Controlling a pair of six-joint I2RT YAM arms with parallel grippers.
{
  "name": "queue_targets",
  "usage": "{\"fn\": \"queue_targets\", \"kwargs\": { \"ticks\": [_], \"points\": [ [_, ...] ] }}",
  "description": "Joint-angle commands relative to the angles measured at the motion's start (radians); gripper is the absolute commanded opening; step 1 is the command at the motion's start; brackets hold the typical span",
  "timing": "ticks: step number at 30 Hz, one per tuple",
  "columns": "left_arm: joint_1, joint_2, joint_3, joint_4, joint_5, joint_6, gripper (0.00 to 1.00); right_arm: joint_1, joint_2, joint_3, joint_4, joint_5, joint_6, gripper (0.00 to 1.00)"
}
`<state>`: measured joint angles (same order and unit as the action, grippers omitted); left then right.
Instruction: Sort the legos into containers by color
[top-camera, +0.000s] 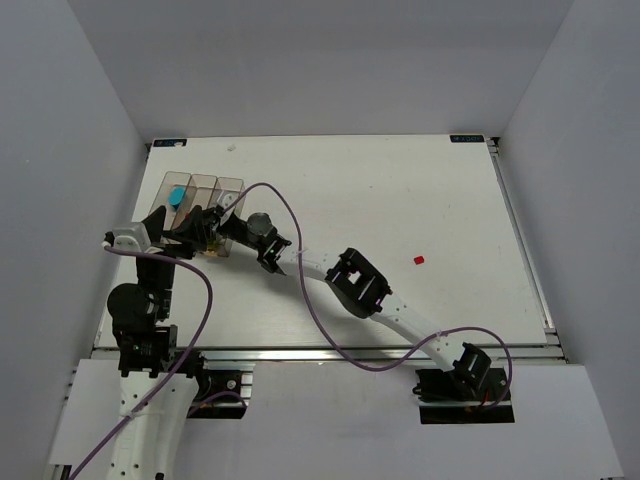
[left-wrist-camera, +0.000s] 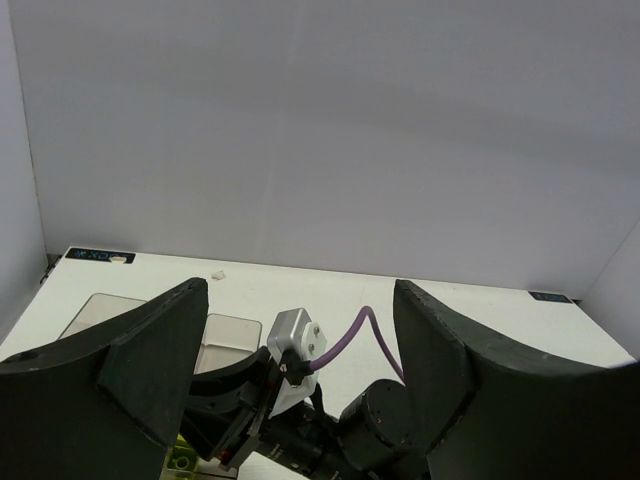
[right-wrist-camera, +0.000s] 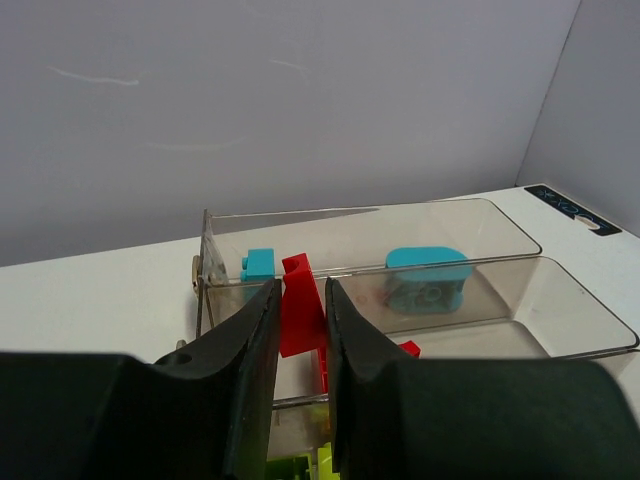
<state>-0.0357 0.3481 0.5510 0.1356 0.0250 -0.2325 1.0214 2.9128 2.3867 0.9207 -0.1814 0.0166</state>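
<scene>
The small red plastic lego brick (right-wrist-camera: 296, 320) stood upright, pinched between the narrowly set fingers of the right gripper (right-wrist-camera: 298, 292), just before the near end of the three clear plastic rectangular containers (right-wrist-camera: 350, 207) joined in a row. We could not tell whether it hung over a bin or just short of one. In the farthest bin, seen from the right wrist, we found two cyan-blue bricks (right-wrist-camera: 428, 275). In the middle bin lay red bits (right-wrist-camera: 408, 348), and a lime green brick (right-wrist-camera: 320, 462) showed lowest in that view. The left gripper (left-wrist-camera: 300, 295) was empty, its fingers spread wide, close by the same end of the row. One loose red bit (top-camera: 418, 260) lay on the white table (top-camera: 400, 180), well apart to the right of the containers.
</scene>
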Motion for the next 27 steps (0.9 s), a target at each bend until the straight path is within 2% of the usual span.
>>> {"fn": "queue_targets", "kwargs": {
  "ticks": [1, 27],
  "points": [
    [0.003, -0.008, 0.015, -0.004, -0.011, 0.009, 0.84, 0.008, 0.009, 0.049, 0.087, 0.025, -0.012, 0.00],
    [0.003, -0.020, 0.020, -0.010, -0.010, 0.012, 0.85, 0.032, 0.036, 0.046, 0.072, -0.009, -0.012, 0.02]
  ]
}}
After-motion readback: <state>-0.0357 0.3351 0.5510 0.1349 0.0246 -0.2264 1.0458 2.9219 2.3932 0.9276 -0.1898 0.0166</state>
